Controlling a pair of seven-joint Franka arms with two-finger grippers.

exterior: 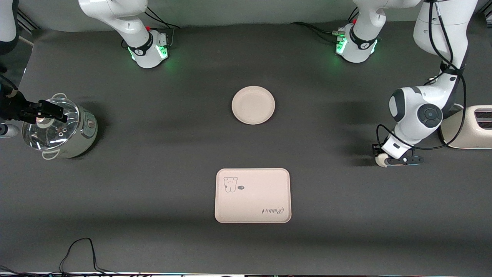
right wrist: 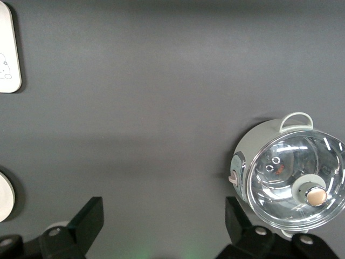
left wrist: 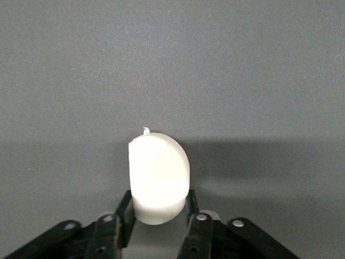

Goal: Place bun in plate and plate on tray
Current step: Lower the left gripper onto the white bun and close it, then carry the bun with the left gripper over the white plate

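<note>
The bun [left wrist: 159,178] is a small white half-round lump held between the fingers of my left gripper [left wrist: 159,208]. In the front view this gripper [exterior: 384,160] is low at the table near the left arm's end, with the bun [exterior: 381,161] showing at its tip. The round cream plate [exterior: 253,105] lies in the table's middle and holds nothing. The rectangular tray [exterior: 253,195] with the bear drawing lies nearer the front camera than the plate. My right gripper [exterior: 44,112] is open and empty, up over the pot; its wrist view [right wrist: 163,210] shows bare cloth between the fingers.
A pale green pot [exterior: 57,129] with a glass lid stands at the right arm's end. A cream toaster [exterior: 471,129] stands at the left arm's end, beside the left arm. A black cable [exterior: 77,254] lies at the table's front edge.
</note>
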